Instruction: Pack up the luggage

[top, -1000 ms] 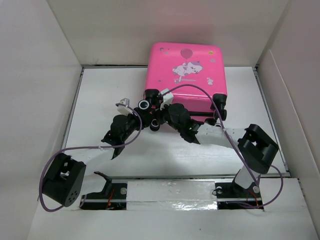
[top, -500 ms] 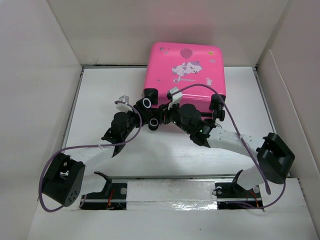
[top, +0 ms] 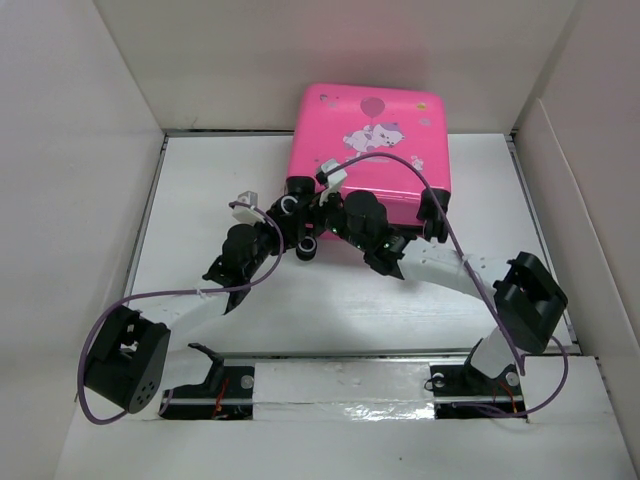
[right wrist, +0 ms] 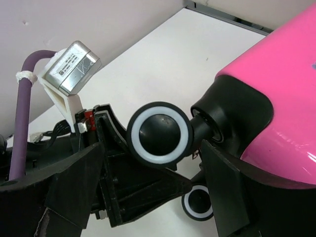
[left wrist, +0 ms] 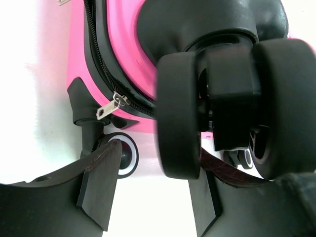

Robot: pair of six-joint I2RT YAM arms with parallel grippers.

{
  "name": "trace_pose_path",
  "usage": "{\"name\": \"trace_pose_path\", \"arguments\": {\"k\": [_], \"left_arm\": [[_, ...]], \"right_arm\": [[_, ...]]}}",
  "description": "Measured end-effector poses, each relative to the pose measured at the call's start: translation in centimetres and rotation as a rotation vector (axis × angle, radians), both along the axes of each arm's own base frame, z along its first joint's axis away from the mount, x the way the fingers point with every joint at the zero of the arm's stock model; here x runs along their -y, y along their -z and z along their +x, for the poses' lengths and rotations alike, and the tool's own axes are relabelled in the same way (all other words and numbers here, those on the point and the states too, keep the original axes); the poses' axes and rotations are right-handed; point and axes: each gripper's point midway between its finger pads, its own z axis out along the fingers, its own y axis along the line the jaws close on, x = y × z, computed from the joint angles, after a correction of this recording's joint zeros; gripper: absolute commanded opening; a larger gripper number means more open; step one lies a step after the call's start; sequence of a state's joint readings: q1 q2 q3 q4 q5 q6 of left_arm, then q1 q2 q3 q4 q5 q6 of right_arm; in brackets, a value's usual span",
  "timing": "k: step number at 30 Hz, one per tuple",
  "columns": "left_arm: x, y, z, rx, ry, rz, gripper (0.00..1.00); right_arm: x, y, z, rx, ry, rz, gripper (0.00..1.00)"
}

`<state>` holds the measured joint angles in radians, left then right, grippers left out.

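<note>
Light: bright overhead | glare: luggage [top: 330, 130] top | blur: close wheel [left wrist: 180, 113]

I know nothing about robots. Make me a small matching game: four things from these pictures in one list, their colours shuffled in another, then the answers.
Things:
1. luggage
2. zipper pull
3. cable
4. wheel

Colours:
A. purple
B. black with a white ring
C. hot pink
D. silvery metal

Pairs: 1-C, 2-D, 3-A, 4-B
</note>
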<state>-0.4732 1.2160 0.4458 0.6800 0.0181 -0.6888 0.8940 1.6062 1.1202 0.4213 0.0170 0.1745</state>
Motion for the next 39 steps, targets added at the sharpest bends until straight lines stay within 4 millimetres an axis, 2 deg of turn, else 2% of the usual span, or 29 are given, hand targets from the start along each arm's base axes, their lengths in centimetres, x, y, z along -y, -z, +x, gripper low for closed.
{"name": "trace_pose_path", "arguments": {"k": [3,7,9,11,13,16,18,20,22,23,27,37,39], "left_arm": [[-0.1,0.0,0.1,0.0,-0.007,0.002,0.5],[-0.1,0.0,0.1,0.001,-0.007,0.001,0.49],[-0.1,-0.1,0.1,0.005,-0.006,-0.001,0.49],[-0.1,-0.1,0.1,0.003,-0.007,-0.001,0.49],[-0.1,-0.3,0.2,0.01,-0.007,-0.004,0.49],[-0.1,-0.3,0.2,0.014,-0.008,-0.005,0.49],[-0.1,-0.5,0.3,0.021,-0.01,-0.008,0.48],[-0.2,-0.7,0.4,0.029,-0.014,-0.009,0.48],[-0.2,-0.9,0.5,0.036,-0.018,-0.009,0.48],[-0.3,-0.9,0.5,0.038,-0.019,-0.007,0.48],[-0.5,-1.4,0.5,0.054,-0.028,-0.004,0.48],[-0.8,-2.7,0.0,0.093,-0.023,-0.013,0.48],[-0.8,-2.7,-0.5,0.098,-0.013,-0.017,0.44]], "right_arm": [[-0.1,0.1,0.2,-0.02,-0.015,0.017,0.84],[-0.2,0.1,0.6,-0.042,-0.016,0.043,0.74],[-0.3,0.3,0.9,-0.061,-0.013,0.056,0.65],[-0.3,0.5,1.0,-0.082,-0.009,0.074,0.68],[-0.3,0.5,1.0,-0.103,-0.004,0.093,0.78],[-0.2,0.4,1.2,-0.128,0.012,0.118,0.8],[-0.1,0.6,1.2,-0.144,0.019,0.135,0.76],[-0.1,0.8,1.1,-0.161,0.021,0.146,0.67],[-0.2,0.8,1.2,-0.172,0.023,0.156,0.57],[-0.3,0.9,1.2,-0.176,0.024,0.162,0.47],[-0.1,0.9,1.4,-0.183,0.028,0.199,0.33],[1.8,1.3,0.9,-0.179,0.019,0.365,0.3],[2.2,1.4,0.5,-0.185,0.004,0.403,0.3]]}}
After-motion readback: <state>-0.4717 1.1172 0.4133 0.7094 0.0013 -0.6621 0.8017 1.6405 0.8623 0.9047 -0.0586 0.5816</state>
